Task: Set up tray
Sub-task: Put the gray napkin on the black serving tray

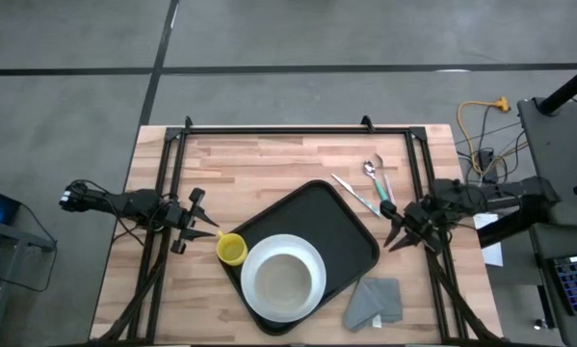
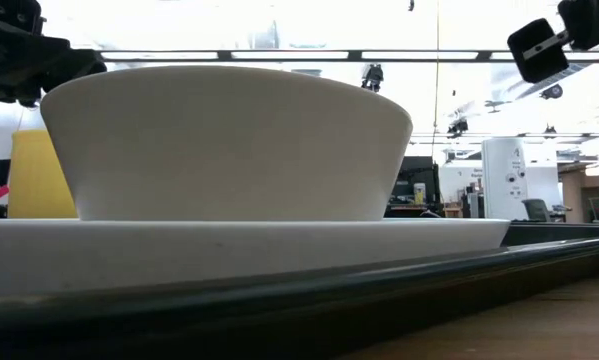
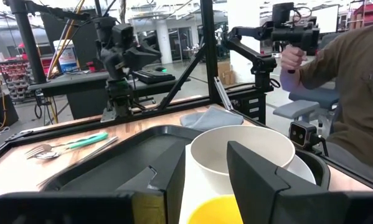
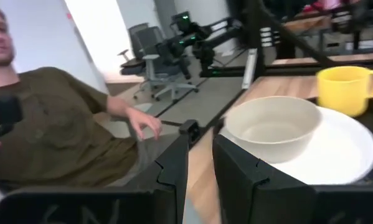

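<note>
The tray (image 1: 351,226) lies askew at the table's middle, its near corner reaching the front edge of the table (image 1: 269,159). A white plate (image 1: 307,297) with a bowl (image 1: 284,273) fills its near end; the far half is bare. A yellow cup (image 1: 232,249) touches its left rim, cutlery (image 1: 370,183) lies just beyond its right rim, a grey cloth (image 1: 375,302) near the front. Left gripper (image 1: 203,224) hovers beside the cup, right gripper (image 1: 396,234) off the right rim, both with jaws parted and empty

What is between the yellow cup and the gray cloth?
In the high view, the white plate with the bowl on it lies between the yellow cup and the gray cloth, on the tray.
</note>
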Robot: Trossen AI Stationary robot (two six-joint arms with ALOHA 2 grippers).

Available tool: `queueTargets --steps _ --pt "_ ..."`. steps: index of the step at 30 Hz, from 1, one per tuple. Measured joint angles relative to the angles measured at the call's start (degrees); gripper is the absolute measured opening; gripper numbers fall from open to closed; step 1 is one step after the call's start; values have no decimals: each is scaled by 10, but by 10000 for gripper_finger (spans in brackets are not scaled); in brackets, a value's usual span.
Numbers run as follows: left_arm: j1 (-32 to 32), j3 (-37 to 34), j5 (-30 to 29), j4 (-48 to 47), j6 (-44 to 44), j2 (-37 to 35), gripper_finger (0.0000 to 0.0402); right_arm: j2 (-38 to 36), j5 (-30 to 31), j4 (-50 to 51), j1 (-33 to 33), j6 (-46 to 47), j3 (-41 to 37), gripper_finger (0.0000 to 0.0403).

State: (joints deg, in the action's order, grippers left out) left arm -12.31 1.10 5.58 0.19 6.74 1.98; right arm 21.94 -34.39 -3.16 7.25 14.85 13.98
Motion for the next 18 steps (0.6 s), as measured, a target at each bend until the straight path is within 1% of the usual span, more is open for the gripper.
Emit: queueTargets --steps 2,5,7,10,12,18 --pt "0 0 0 0 0 0 104 13 13 0 23 2 9 68" --pt "0 0 0 0 0 0 104 34 67 29 63 6 30 68" --pt "0 0 0 0 0 0 104 55 122 80 92 3 54 68" --pt "0 0 0 0 0 0 104 91 222 159 142 2 94 68" --pt "0 0 0 0 0 0 104 117 272 183 177 4 116 68" --pt "0 0 0 0 0 0 104 202 341 192 287 7 171 68"
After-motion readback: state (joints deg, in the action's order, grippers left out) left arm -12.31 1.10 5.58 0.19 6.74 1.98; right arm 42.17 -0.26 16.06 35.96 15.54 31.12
